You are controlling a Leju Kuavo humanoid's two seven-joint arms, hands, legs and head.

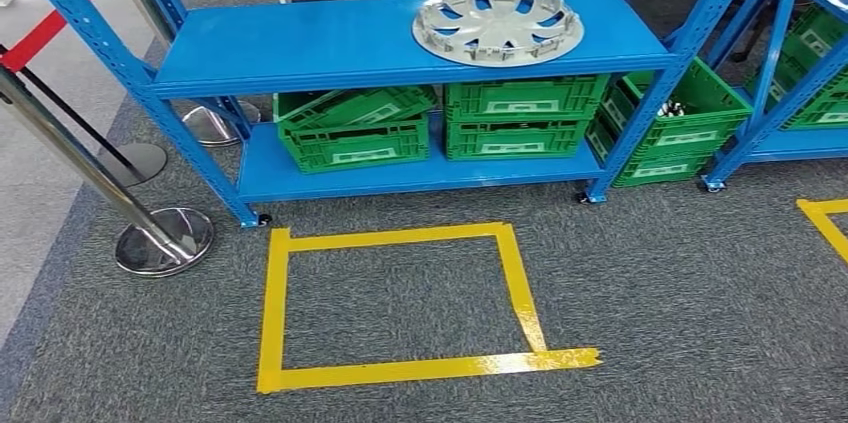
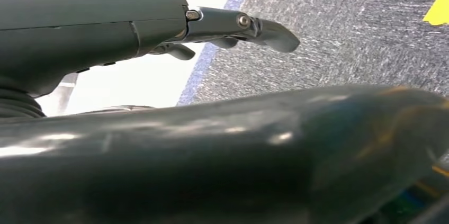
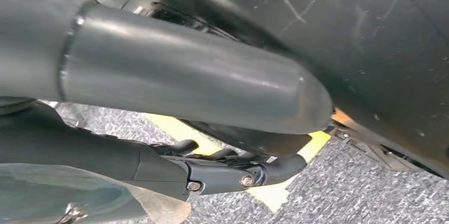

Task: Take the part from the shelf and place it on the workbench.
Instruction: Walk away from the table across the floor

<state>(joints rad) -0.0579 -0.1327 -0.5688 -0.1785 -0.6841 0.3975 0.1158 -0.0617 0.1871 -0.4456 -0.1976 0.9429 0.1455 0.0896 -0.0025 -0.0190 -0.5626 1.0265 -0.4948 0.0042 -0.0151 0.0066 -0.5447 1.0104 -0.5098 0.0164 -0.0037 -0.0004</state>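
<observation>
On the shelf, upper board: part [image 1: 497,24], a silver-grey wheel cover with spoke cut-outs, lies flat toward the right end of the board, its near edge close to the front edge.
Shelf: blue steel shelf [image 1: 300,53], two boards, perforated uprights; a second blue rack [image 1: 790,63] stands just beside its right end.
Lower board: left green crate [image 1: 352,131] with a tilted crate nested in it; middle green crates [image 1: 515,119] stacked square, near the right end of the board.
Between the racks: another pair of green crates [image 1: 672,123], turned at an angle, small items inside too small to tell.
Floor: grey carpet; yellow tape square [image 1: 400,303] in front of the shelf; a further tape corner [image 1: 825,223] at the right.
Left of the shelf: chrome barrier posts [image 1: 160,238] on round bases, red belt [image 1: 50,28] running up to the shelf corner.
Left hand [image 2: 159,28]: hangs over the carpet, fingers [image 2: 265,29] stretched out and apart, nothing in them.
Right hand [image 3: 174,168]: over carpet and yellow tape, fingers [image 3: 280,167] extended, slightly bent, grasping nothing.
</observation>
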